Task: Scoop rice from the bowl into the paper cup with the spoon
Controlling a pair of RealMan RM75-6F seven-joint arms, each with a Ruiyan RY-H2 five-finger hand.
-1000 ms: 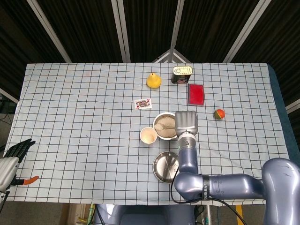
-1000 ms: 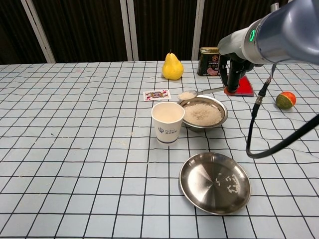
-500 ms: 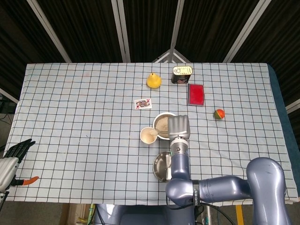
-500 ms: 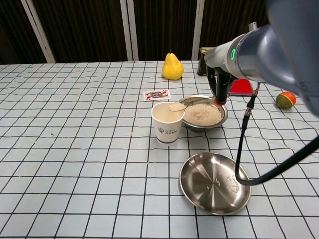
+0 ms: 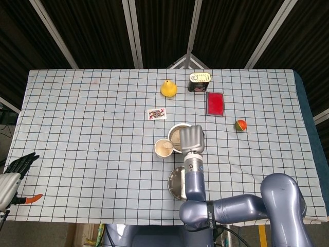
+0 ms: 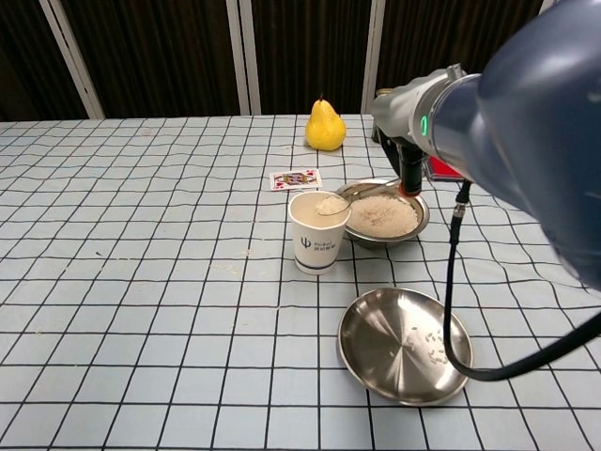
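Nearest, an empty steel plate [image 6: 404, 346] with a few stray grains, untouched since a second ago. Just beyond, the paper cup [image 6: 317, 231] upright, touching or just beside the rice bowl [image 6: 383, 214] on its left. Now over the cup's mouth: the spoon [image 6: 340, 201], loaded with rice, carried leftward from above the bowl's far rim and lowered. Held by the right hand [image 5: 190, 139], closed on the handle, though the fingers themselves barely show in the chest view. Means the load is in place for tipping; rice not yet seen falling. Left hand [image 5: 15, 166] held still well above the table's near-left edge, fingers apart, holding nothing. Farther back: playing card [image 6: 295, 178], pear [image 6: 325, 126], tin [image 6: 389, 105].
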